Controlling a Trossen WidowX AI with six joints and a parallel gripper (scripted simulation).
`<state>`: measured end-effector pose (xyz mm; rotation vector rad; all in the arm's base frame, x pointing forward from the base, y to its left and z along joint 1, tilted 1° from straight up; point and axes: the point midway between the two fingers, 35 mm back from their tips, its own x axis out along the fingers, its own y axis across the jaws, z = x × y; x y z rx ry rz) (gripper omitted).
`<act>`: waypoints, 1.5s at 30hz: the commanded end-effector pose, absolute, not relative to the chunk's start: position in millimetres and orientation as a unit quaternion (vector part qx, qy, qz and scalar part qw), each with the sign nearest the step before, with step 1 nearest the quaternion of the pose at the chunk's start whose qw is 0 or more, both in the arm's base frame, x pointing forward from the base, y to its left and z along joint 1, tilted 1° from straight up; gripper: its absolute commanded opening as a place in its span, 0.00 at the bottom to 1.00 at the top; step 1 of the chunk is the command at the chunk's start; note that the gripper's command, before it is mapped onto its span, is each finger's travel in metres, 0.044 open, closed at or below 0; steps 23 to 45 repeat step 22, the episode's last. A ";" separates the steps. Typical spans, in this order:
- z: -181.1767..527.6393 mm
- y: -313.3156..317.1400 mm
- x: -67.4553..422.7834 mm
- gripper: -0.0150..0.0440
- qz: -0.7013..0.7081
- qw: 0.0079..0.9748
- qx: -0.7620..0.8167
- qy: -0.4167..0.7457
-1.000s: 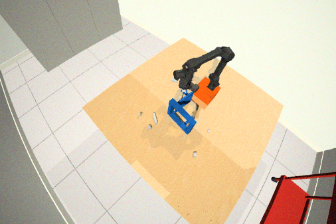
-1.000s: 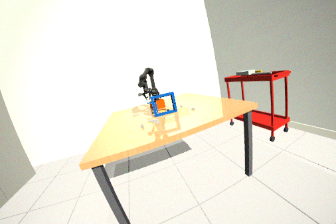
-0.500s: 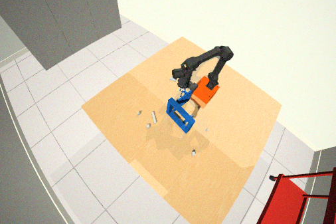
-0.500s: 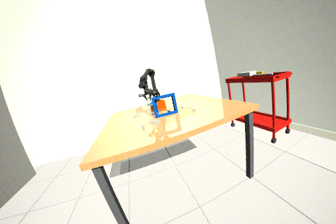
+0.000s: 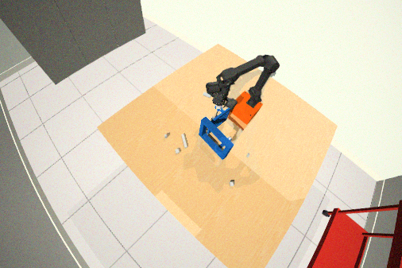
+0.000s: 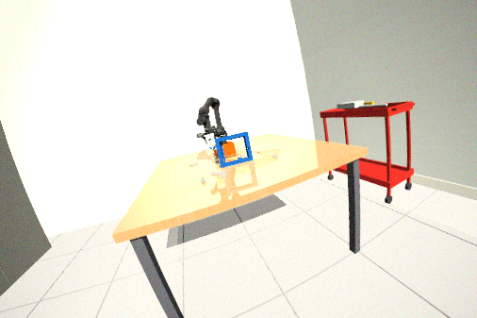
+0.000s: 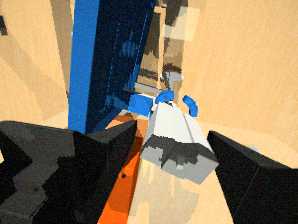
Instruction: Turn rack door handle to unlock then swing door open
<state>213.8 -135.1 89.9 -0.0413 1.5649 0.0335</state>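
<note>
- Jaws apart: gripper [image 5: 225, 103] [image 6: 212, 135] [image 7: 171, 130] open, not clamped on anything.
- Pale door handle [image 5: 218, 108] [image 6: 210, 141] [image 7: 182, 145] sits between the two fingers in the wrist view, its near end well inside the spread.
- Left of handle in that view: visible gap to finger. Right side is tighter, finger edge right at handle's lower corner; can't tell if touching.
- Blue door [image 5: 223, 118] [image 7: 112, 55] stands ahead and left of the jaws in the wrist view, swung out from the blue frame [image 5: 227, 152] [image 6: 250, 153]. Exact door angle: can't tell.
- Least side room is toward the door. Right of the jaws, wrist view shows mostly bare table [image 5: 258, 220] [image 6: 189, 205] [image 7: 240, 65].
- Orange base plate [image 5: 254, 112] [image 6: 230, 149] [image 7: 115, 212] lies below the left finger in wrist view.
- Loose pale bar [image 5: 184, 141] [image 6: 218, 174] on table, well apart from jaws, past the frame's corner.
- Hard to read: fingertips tiny in top and exterior views; near parts of both fingers cut off by wrist view edge. Far part of door also runs out of wrist view. Handle's lower mount partly hidden behind handle.
</note>
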 end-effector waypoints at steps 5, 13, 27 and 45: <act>101.8 -136.6 216.2 0.76 0.015 0.711 -0.022 0.703; 113.0 -136.8 216.6 0.76 0.015 0.711 -0.022 0.703; 125.7 -136.8 216.5 0.76 0.015 0.711 -0.021 0.703; 125.7 -136.8 216.5 0.76 0.015 0.711 -0.021 0.703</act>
